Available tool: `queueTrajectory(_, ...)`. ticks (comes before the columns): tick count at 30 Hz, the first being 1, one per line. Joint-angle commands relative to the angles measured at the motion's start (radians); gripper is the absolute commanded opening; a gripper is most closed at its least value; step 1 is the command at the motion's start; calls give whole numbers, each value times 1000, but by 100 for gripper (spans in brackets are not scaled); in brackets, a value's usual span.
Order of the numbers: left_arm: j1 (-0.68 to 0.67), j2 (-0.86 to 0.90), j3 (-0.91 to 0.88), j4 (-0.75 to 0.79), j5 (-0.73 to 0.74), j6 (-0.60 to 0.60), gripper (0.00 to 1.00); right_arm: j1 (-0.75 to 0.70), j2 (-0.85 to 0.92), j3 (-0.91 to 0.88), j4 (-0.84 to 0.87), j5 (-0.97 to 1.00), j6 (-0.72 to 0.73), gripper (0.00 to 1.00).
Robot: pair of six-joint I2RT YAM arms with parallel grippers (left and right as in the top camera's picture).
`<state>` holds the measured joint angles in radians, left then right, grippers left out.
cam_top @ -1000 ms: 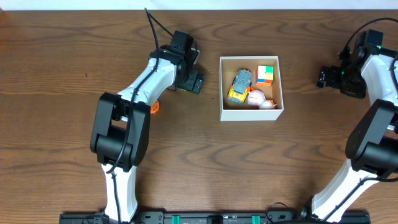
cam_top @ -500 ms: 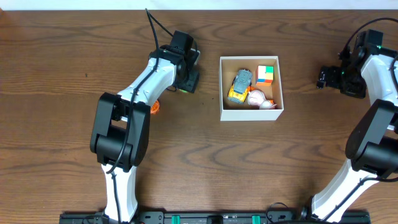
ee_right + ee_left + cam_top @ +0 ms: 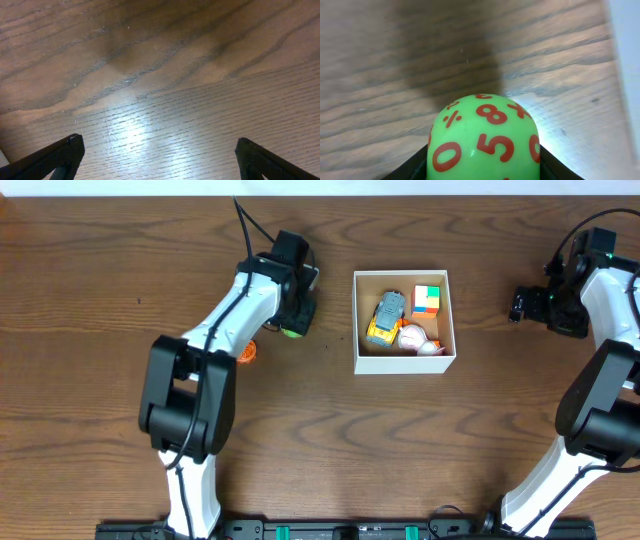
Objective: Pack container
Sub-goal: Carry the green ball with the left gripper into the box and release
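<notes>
The container (image 3: 404, 364), a square white box with a tan inside, sits at the table's centre right. It holds a yellow and grey toy truck (image 3: 385, 318), a colourful cube (image 3: 426, 300) and a pink and white toy (image 3: 415, 338). To its left, my left gripper (image 3: 296, 318) is shut on a green ball (image 3: 291, 331). The left wrist view shows that ball (image 3: 483, 137) with red numbers on it, filling the space between the dark jaws of the gripper (image 3: 483, 167). My right gripper (image 3: 519, 305) stands open over bare wood, right of the container, with nothing between its fingers (image 3: 62, 156).
A small orange object (image 3: 247, 352) lies on the wooden table beside the left arm's forearm. A white strip (image 3: 626, 65) runs down the right edge of the left wrist view. The right arm's base stands at the lower right.
The left gripper has closed on the green ball, and its arm has shifted slightly back. The right arm and the container have not moved.
</notes>
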<state>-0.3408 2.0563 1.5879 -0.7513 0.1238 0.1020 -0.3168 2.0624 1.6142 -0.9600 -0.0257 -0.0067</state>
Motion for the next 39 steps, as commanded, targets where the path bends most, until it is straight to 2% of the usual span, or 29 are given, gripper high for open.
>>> queueTrajectory(1,-7,-148,23,0,-4,-2,50,-5,-1,-3,1,3,13,99)
queueTrajectory(9,-149,-330,23,26,52,-9,50,-5,-1,-3,1,3,13,99)
queueTrajectory(16,-325,-317,21,111,51,-10,50,-5,-1,-3,1,3,13,99)
queueTrajectory(20,-373,-303,20,149,51,-10,50,-5,-1,-3,1,3,13,99)
queueTrajectory(29,-400,-220,20,163,51,-13,50,-5,-1,-3,1,3,13,99)
queueTrajectory(31,-400,-200,20,163,51,-13,51,-5,-1,-3,1,3,13,99)
queueTrajectory(32,-400,-191,20,163,48,-13,56,-5,-1,-3,1,3,13,99)
queueTrajectory(33,-400,-182,20,163,46,-13,57,-5,-1,-3,1,3,13,99)
queueTrajectory(39,-397,-171,20,163,-16,-13,57,-5,-1,-3,1,3,13,99)
